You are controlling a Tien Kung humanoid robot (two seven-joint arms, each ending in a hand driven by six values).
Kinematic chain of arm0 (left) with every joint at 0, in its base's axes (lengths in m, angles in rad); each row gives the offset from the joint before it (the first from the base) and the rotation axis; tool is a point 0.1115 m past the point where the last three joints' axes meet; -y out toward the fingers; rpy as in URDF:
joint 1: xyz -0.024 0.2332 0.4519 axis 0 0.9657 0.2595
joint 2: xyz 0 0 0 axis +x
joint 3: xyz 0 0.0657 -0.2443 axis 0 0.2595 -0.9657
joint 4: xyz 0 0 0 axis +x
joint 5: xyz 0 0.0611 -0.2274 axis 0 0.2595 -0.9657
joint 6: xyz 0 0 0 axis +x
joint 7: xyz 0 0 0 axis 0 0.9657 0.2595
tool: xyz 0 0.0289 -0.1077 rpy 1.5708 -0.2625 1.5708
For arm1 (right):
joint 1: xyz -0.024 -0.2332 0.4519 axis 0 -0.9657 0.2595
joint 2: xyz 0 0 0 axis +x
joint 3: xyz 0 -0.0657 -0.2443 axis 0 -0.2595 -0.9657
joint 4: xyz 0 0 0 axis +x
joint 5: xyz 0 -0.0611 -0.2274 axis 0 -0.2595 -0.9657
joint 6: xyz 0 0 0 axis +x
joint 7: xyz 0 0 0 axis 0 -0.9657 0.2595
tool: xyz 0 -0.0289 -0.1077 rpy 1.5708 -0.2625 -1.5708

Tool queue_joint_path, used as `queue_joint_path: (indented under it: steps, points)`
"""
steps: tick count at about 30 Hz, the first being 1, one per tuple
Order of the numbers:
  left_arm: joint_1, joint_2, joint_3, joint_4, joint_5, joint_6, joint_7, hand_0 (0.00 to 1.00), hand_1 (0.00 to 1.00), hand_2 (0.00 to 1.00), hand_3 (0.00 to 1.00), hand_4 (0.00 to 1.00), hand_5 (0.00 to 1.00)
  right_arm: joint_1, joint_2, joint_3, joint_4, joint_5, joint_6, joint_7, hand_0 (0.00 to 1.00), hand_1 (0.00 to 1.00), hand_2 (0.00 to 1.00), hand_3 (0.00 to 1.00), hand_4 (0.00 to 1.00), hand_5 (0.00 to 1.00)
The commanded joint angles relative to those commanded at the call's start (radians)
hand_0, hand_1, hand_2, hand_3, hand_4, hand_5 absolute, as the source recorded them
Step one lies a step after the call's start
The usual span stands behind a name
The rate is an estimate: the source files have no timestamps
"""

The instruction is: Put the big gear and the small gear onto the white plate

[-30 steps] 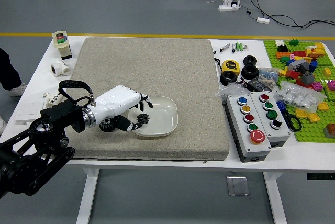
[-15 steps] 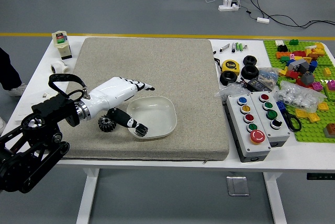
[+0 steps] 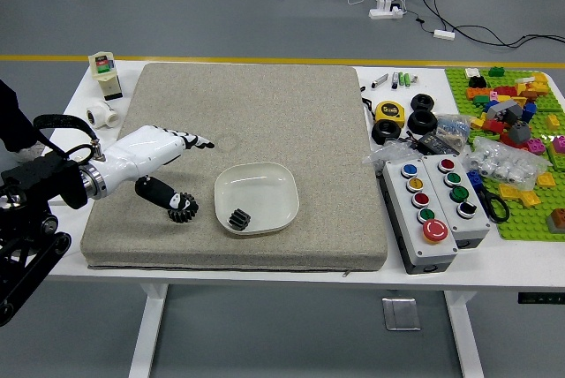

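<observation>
The left arm reaches in from the left, its white and black hand [image 3: 148, 155] over the left part of a grey-brown mat [image 3: 256, 113] on the white tabletop [image 3: 415, 279]. The fingers [image 3: 190, 139] are stretched out to the right, and the thumb [image 3: 156, 192] is held well apart from them, angled toward the near side; the hand has hold of nothing. The big gear [image 3: 183, 208], black and toothed, lies on the mat at the thumb's tip, left of the white plate [image 3: 284, 197]; whether the two touch cannot be told. The small gear [image 3: 239, 219], also black, lies inside the plate, in its near left part. To the right of the mat are two grey button boxes [image 3: 421, 250] with coloured buttons, a yellow tape measure [image 3: 389, 113] and some black wheels [image 3: 422, 122]. Farther right, coloured bricks [image 3: 519, 132] sit on green baseplates [image 3: 521, 226]. A white pipe fitting [image 3: 101, 115] lies left of the mat, near its far left part. A person's dark-clothed leg [image 3: 16, 122] shows at the left edge.
</observation>
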Motion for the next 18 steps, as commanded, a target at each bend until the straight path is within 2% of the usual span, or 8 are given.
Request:
queue_joint_path:
  steps: [1, 3, 6, 7, 12, 13, 18]
  points:
    - [0.003, 0.004, 0.001, 0.001, 0.002, -0.002, -0.001, 0.644, 0.716, 0.779, 0.831, 0.998, 0.246, 0.0, 0.0, 0.0, 0.0, 0.001, 0.0, 0.0, 0.762, 0.799, 0.829, 0.759, 0.931, 0.789]
    - [0.011, 0.013, 0.007, 0.007, 0.002, -0.003, -0.002, 0.644, 0.716, 0.779, 0.831, 0.998, 0.246, 0.0, 0.0, 0.0, 0.0, 0.0, 0.0, 0.0, 0.762, 0.799, 0.829, 0.759, 0.931, 0.789]
    - [0.018, 0.012, 0.014, 0.016, 0.002, 0.001, -0.002, 0.644, 0.716, 0.779, 0.831, 0.998, 0.246, 0.0, 0.001, -0.002, -0.001, 0.001, 0.0, 0.0, 0.762, 0.799, 0.829, 0.759, 0.931, 0.789]
    - [0.02, 0.01, 0.017, 0.019, 0.002, 0.004, -0.001, 0.636, 0.703, 0.763, 0.822, 0.998, 0.22, 0.0, 0.001, -0.002, -0.001, 0.001, 0.0, 0.0, 0.762, 0.8, 0.828, 0.759, 0.931, 0.789]
    - [0.019, -0.008, 0.036, 0.045, 0.002, 0.026, 0.001, 0.636, 0.703, 0.763, 0.822, 0.998, 0.22, 0.002, 0.001, -0.003, -0.001, 0.002, -0.001, 0.0, 0.762, 0.8, 0.828, 0.759, 0.931, 0.789]
    - [0.018, -0.012, 0.039, 0.052, 0.002, 0.03, 0.002, 0.6, 0.682, 0.726, 0.81, 0.968, 0.206, 0.002, 0.001, -0.003, 0.0, 0.003, -0.001, 0.0, 0.762, 0.8, 0.827, 0.759, 0.931, 0.789]
    - [0.014, -0.03, 0.049, 0.085, -0.008, 0.045, 0.006, 0.6, 0.682, 0.726, 0.81, 0.968, 0.206, 0.004, 0.0, -0.001, 0.0, 0.001, -0.001, 0.0, 0.762, 0.8, 0.827, 0.759, 0.931, 0.789]
